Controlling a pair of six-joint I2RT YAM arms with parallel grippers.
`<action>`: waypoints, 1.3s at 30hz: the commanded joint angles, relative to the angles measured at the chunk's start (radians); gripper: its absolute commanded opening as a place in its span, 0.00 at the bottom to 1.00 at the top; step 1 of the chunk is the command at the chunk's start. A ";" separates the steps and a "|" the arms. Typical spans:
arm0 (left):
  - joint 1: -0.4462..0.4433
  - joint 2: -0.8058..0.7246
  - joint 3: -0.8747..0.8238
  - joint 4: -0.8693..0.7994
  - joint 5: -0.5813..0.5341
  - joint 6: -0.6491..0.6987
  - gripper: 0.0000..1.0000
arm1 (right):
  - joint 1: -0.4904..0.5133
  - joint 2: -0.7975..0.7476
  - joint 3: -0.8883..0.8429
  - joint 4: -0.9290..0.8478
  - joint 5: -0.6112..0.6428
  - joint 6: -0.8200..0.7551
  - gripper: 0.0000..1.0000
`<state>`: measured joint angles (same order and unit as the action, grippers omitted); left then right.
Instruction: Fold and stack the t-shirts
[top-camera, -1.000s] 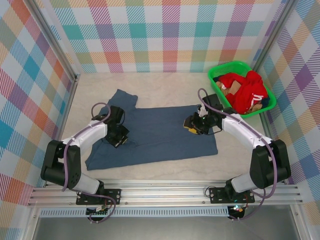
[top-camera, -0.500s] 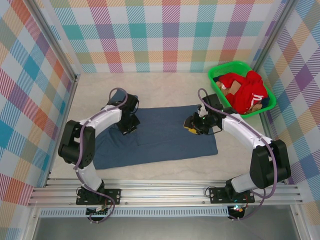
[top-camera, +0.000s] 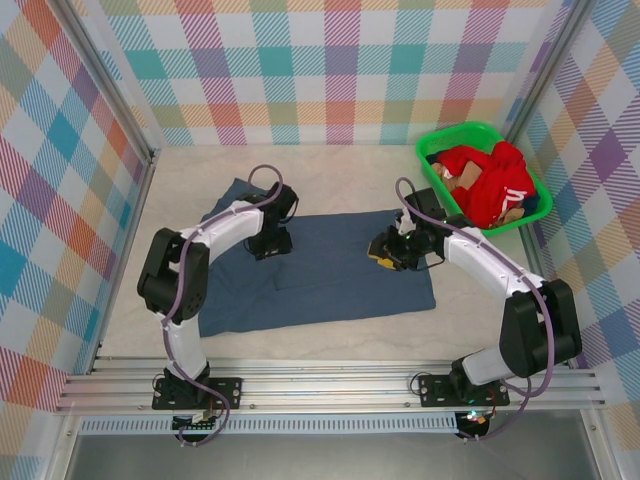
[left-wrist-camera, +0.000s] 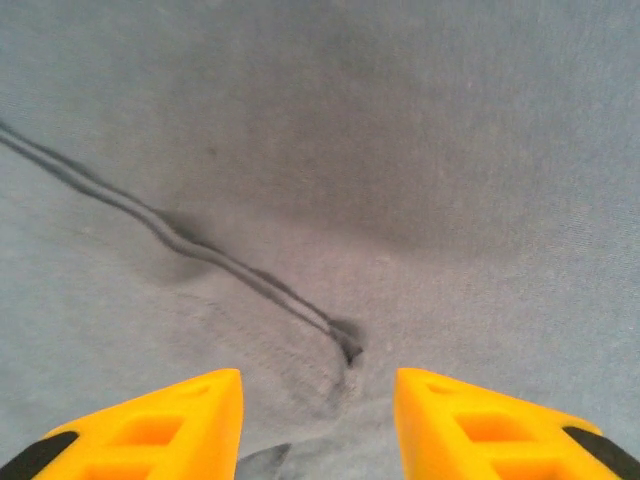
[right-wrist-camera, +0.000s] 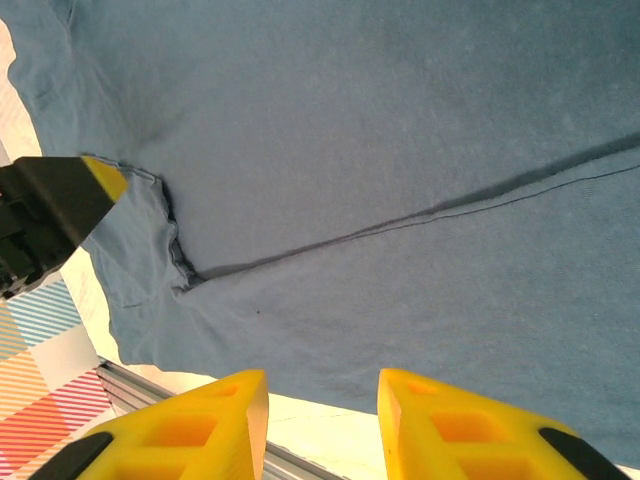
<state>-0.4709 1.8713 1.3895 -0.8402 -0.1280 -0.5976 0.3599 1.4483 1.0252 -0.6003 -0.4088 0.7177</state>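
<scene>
A plain slate-blue t-shirt (top-camera: 330, 270) lies spread on the table, its left part folded over along a seam (right-wrist-camera: 400, 225). My left gripper (top-camera: 271, 243) hovers low over the shirt's upper left area, and its yellow fingers (left-wrist-camera: 170, 420) stand open just above a small pucker at the fold edge (left-wrist-camera: 345, 345). My right gripper (top-camera: 384, 254) is over the shirt's upper right part. It (right-wrist-camera: 322, 425) is open, with nothing between its fingertips. In the right wrist view the left gripper's tip (right-wrist-camera: 70, 195) shows at the left.
A green basket (top-camera: 432, 150) at the back right holds red and other clothes (top-camera: 492, 180). Checkered walls close in the table on three sides. A metal rail (top-camera: 330, 385) runs along the near edge. Bare tabletop (top-camera: 340, 175) lies behind the shirt.
My left gripper has swept up and to the right across the shirt, and the shirt's left edge has shifted right with it. The right arm has stayed still.
</scene>
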 joint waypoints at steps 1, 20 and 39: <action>0.007 -0.138 -0.004 -0.093 -0.093 -0.040 0.42 | -0.001 0.003 0.000 -0.028 0.017 -0.019 0.34; 0.457 -0.327 -0.528 0.050 0.188 -0.248 0.28 | -0.174 0.179 -0.061 -0.138 0.252 -0.057 0.22; 0.404 -0.208 -0.455 0.029 0.092 -0.134 0.28 | -0.177 0.222 -0.166 -0.349 0.368 0.205 0.24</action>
<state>-0.0425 1.6688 0.9607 -0.7967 -0.0162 -0.7418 0.1837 1.6772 0.9302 -0.8421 -0.0982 0.8440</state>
